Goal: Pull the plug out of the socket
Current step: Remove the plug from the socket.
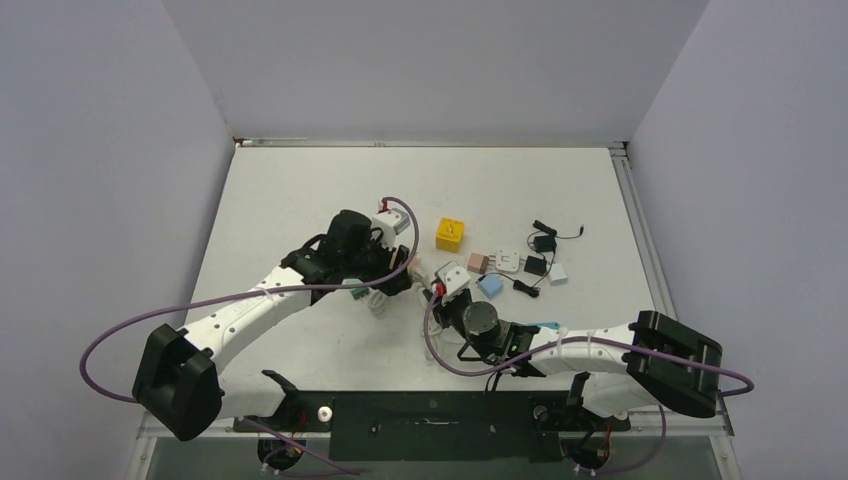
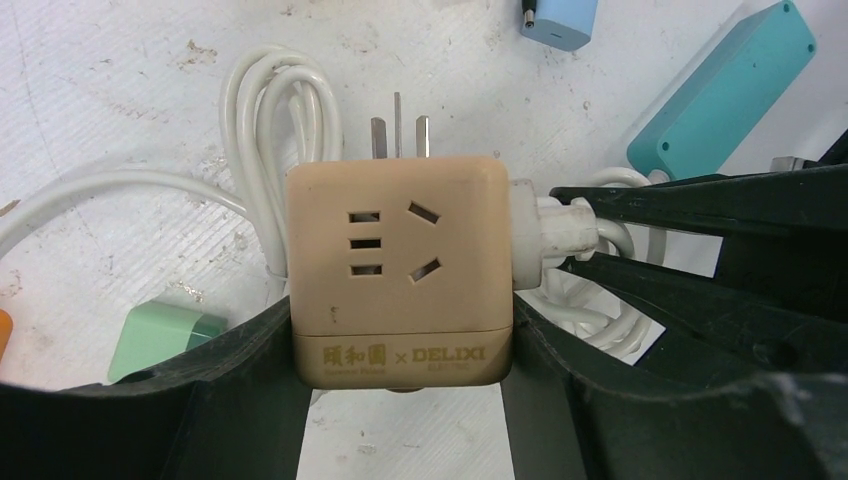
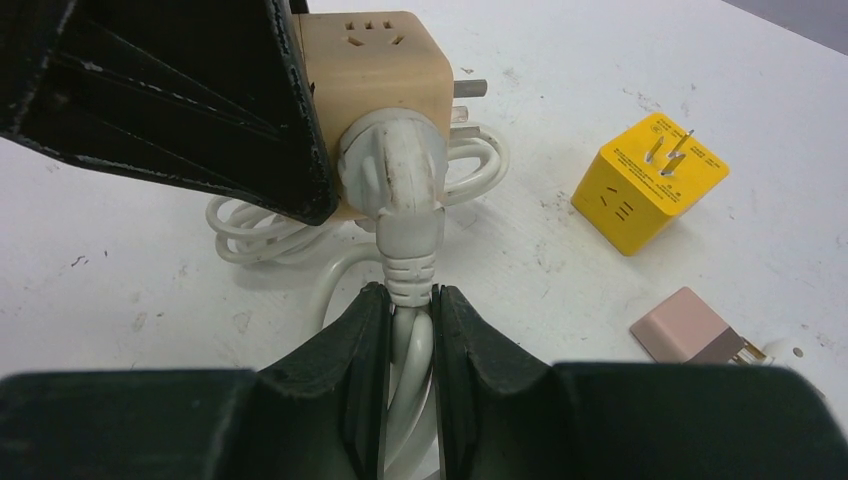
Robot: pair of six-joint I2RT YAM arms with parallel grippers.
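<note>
Right now the left claw (image 2: 400,400) is clamping the tan socket (image 2: 400,265) cube by its two sides, holding it near the middle of the white bench (image 1: 300,190), with the cube's face of slots turned toward the left wrist camera and its own metal prongs sticking out of the far side. A white plug (image 3: 392,180) is sitting fully seated in one side of the socket, and its ribbed strain relief is running down into the right claw (image 3: 410,330), whose two black fingers (image 3: 350,350) are closing tightly on the cord just below the plug. Behind the socket a white cord (image 2: 280,110) is lying looped on the bench. To the right of the socket, a yellow cube (image 3: 650,180) is resting prongs up, and nearer than it a pink adapter (image 3: 690,325) is lying flat. In the left wrist view a green adapter (image 2: 165,335) is lying just left of the socket and a teal block (image 2: 725,85) is lying up to its right, with a pale blue charger (image 2: 558,18) at the top edge.
</note>
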